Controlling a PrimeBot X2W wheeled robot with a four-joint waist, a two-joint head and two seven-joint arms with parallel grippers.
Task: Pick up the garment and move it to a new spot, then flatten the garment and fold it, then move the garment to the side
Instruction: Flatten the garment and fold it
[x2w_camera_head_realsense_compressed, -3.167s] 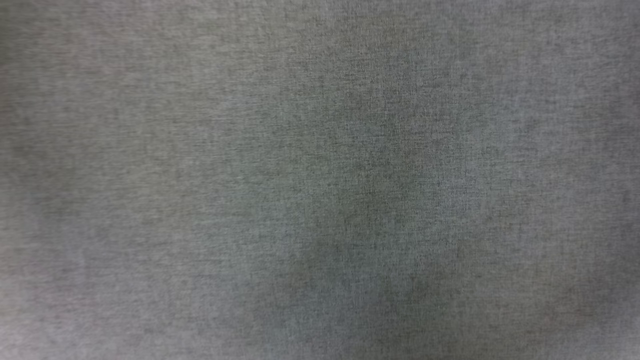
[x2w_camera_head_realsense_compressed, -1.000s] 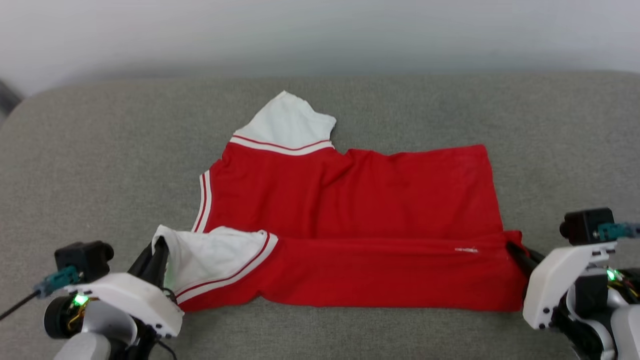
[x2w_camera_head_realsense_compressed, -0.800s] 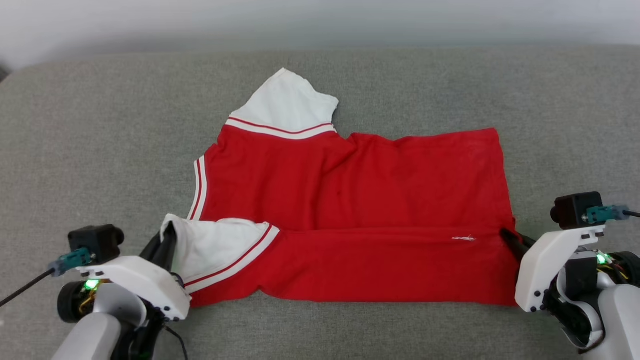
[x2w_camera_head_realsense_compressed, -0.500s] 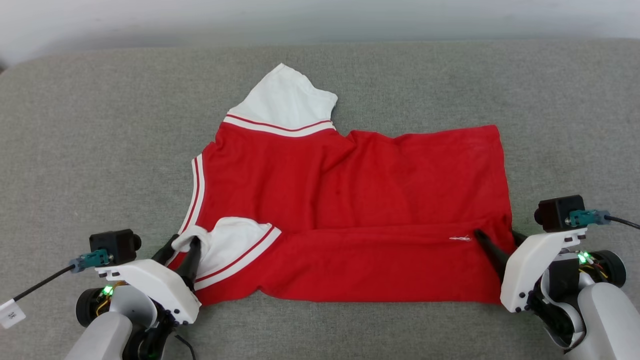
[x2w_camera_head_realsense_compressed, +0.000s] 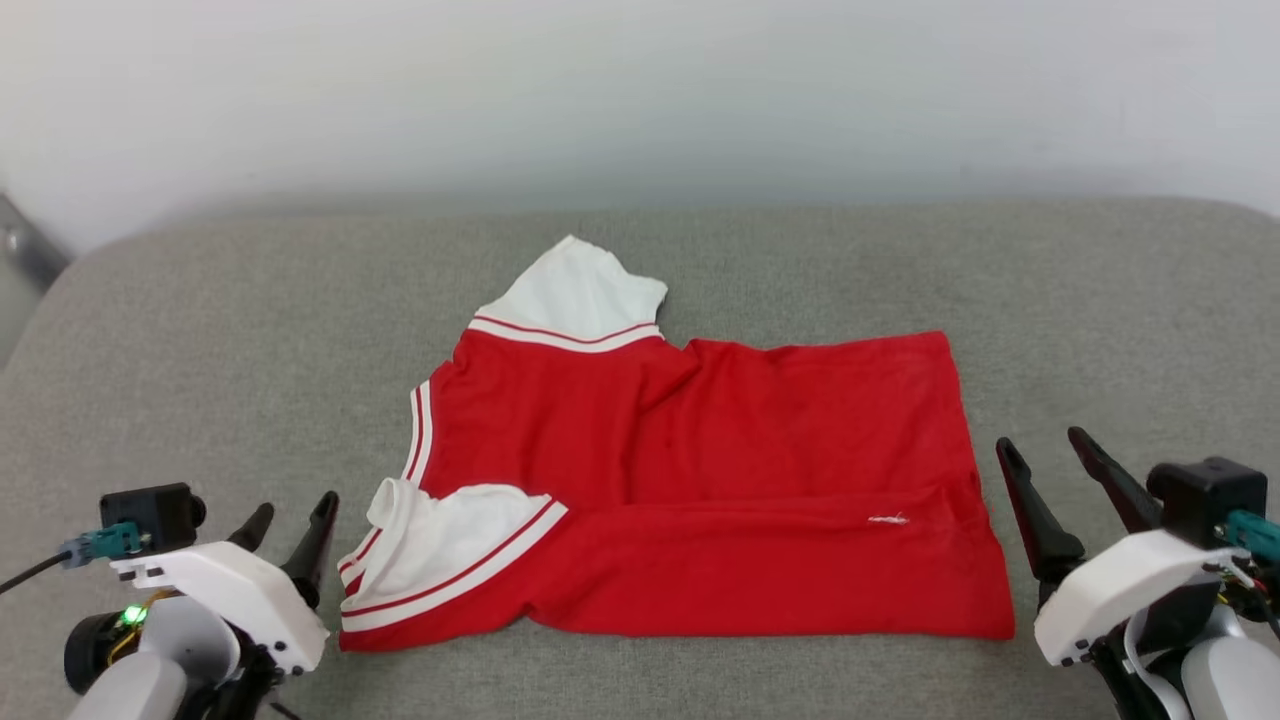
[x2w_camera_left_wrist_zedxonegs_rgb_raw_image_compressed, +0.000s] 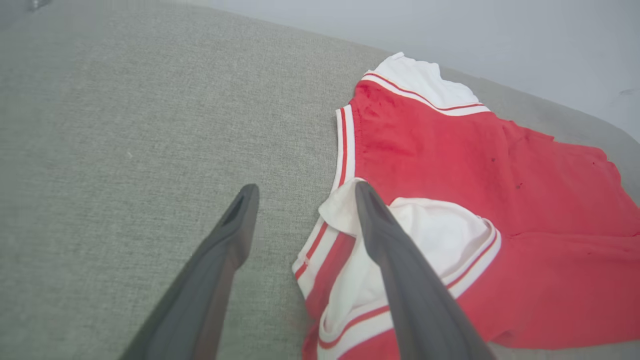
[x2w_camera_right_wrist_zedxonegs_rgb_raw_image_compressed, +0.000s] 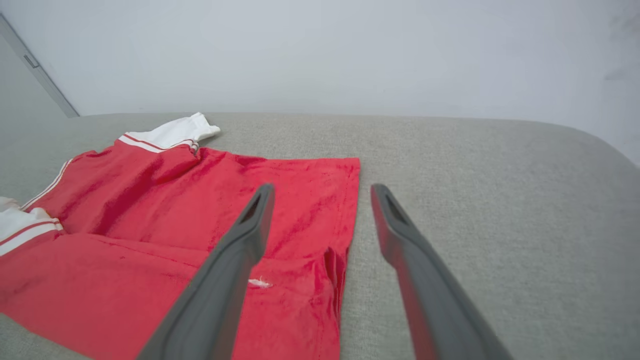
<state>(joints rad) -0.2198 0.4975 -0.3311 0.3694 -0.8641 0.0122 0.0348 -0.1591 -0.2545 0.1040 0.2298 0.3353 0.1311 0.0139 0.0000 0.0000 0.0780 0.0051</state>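
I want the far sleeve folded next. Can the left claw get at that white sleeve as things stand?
Probably yes. The left claw is open and empty, the far white sleeve lies uncovered on the grey cushion, and nothing stands between them, though it must stretch over the garment.

Garment (x2w_camera_right_wrist_zedxonegs_rgb_raw_image_compressed: 125, 270) cut off by right wrist view's left edge, its tiny white mark (x2w_camera_right_wrist_zedxonegs_rgb_raw_image_compressed: 260, 283) illegible

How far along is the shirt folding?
Done: the jersey T-shirt lies flat on the grey cushion, its near long edge folded over. In hand: nothing, the left gripper and right gripper stand open beside its ends. Left: fold in the far sleeve, finish folding, move it aside.
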